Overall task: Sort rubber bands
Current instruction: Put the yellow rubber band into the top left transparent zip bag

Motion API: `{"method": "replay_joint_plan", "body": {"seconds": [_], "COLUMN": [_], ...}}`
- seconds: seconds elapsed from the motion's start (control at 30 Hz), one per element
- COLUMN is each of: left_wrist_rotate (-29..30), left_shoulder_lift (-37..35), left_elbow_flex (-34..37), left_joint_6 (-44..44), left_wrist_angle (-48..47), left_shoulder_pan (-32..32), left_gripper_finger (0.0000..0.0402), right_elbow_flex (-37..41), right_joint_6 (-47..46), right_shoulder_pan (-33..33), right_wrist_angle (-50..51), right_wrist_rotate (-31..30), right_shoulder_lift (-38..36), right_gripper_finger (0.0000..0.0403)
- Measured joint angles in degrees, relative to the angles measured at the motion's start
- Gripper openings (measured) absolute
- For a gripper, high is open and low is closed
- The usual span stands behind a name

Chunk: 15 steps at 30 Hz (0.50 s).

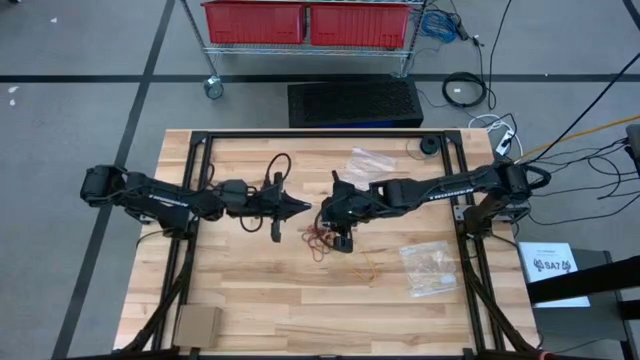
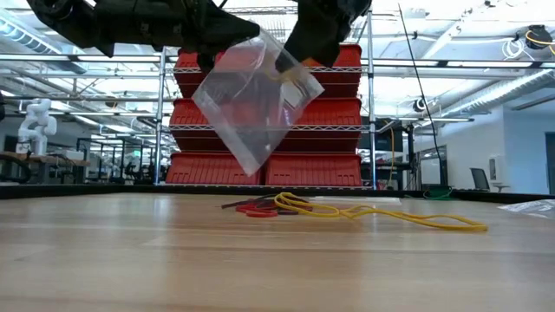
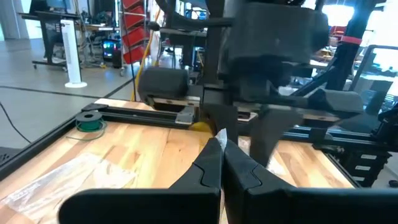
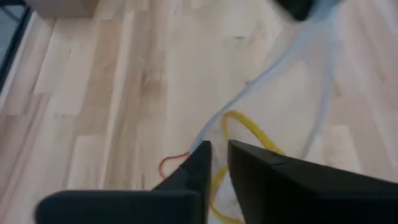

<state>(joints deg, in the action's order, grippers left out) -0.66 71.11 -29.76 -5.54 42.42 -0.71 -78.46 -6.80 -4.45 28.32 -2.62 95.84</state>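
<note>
A: Where are the rubber bands [image 2: 286, 206]?
B: Loose on the tabletop [image 1: 260, 300] under the clear bag [image 2: 251, 95]. Light, floppy; pinch one strand.
A: Jaws?
B: Left gripper [image 3: 222, 146] clamps the bag; right gripper [image 4: 219, 152] slightly parted around its edge.

2 dark arms [image 1: 160, 200], black tapered fingers [image 3: 208, 168]

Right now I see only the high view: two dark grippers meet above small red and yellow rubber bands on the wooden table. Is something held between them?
Observer: Yes, the low view shows a clear plastic bag hanging between the left gripper and the right gripper.
Operator: Is the left gripper closed on it?
Observer: Yes, the left wrist view shows its fingers shut on the bag's edge.
Operator: Does the bag touch the bands?
Observer: No, the red rubber bands and yellow rubber bands lie flat on the wooden table, below it.
</note>
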Motion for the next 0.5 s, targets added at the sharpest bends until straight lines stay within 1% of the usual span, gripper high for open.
{"method": "replay_joint_plan", "body": {"seconds": [0.17, 0.3, 0.4, 0.5], "left_wrist_rotate": [2.62, 3.49, 3.71, 3.71], "left_shoulder_lift": [0.6, 3.07, 5.91, 8.62], "left_elbow_flex": [0.0, -0.37, -1.65, -3.49], "left_joint_6": [0.0, -0.07, -0.13, 0.01], "left_wrist_angle": [0.22, 0.76, 0.71, 0.67], "left_shoulder_pan": [-0.02, -0.02, -0.02, -0.04], "left_gripper_finger": [0.0, 0.0, 0.0, 0.0], "right_elbow_flex": [0.0, 0.0, 0.0, 0.02], "right_joint_6": [0.14, -1.26, -2.45, -3.47], "right_shoulder_pan": [0.2, 1.47, 3.22, 4.82], "right_wrist_angle": [-0.3, 0.64, 3.26, 5.82], "right_wrist_rotate": [-0.37, 0.06, 0.64, 3.2], "right_shoulder_lift": [-0.18, -0.38, -0.37, -0.57], "right_gripper_finger": [0.0129, 0.0178, 0.0196, 0.02]}}
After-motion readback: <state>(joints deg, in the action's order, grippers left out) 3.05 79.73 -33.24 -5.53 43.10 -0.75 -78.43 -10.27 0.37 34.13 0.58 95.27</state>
